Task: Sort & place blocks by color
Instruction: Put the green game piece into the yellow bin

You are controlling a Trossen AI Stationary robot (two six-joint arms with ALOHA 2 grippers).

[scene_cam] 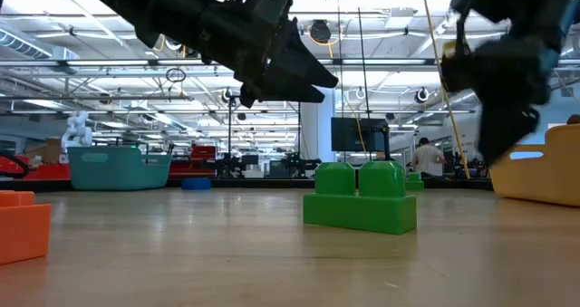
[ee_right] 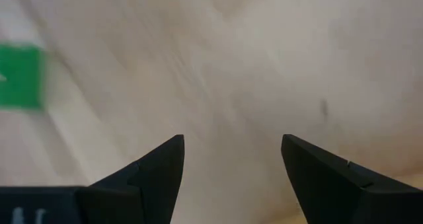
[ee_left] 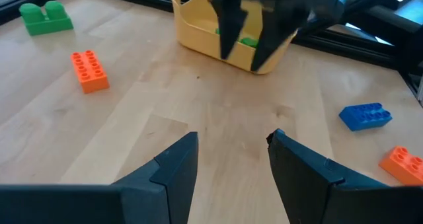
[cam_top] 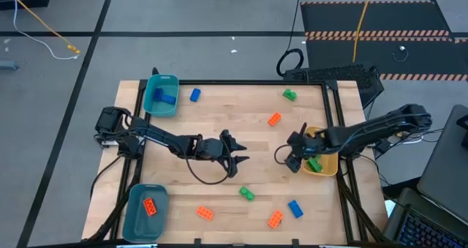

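Small studded blocks lie scattered flat on the wooden table: green [cam_top: 289, 95], orange [cam_top: 274, 119], blue [cam_top: 194, 95] toward the far side; green [cam_top: 246, 194], blue [cam_top: 295, 208] and two orange [cam_top: 275, 219] [cam_top: 205, 213] near the front. My left gripper [cam_top: 238, 151] hovers open over the table's middle, nothing between its fingers [ee_left: 231, 158]. My right gripper [cam_top: 295, 159] stands open and empty just left of the yellow bin [cam_top: 330, 166], above bare wood [ee_right: 231, 158]. A blurred green block [ee_right: 20, 76] shows beside it.
The yellow bin at the right edge holds green blocks [cam_top: 314, 164]. A teal bin [cam_top: 161, 96] at the far left holds two blue blocks; another teal bin [cam_top: 145, 210] at the near left holds an orange one. A black frame borders the table.
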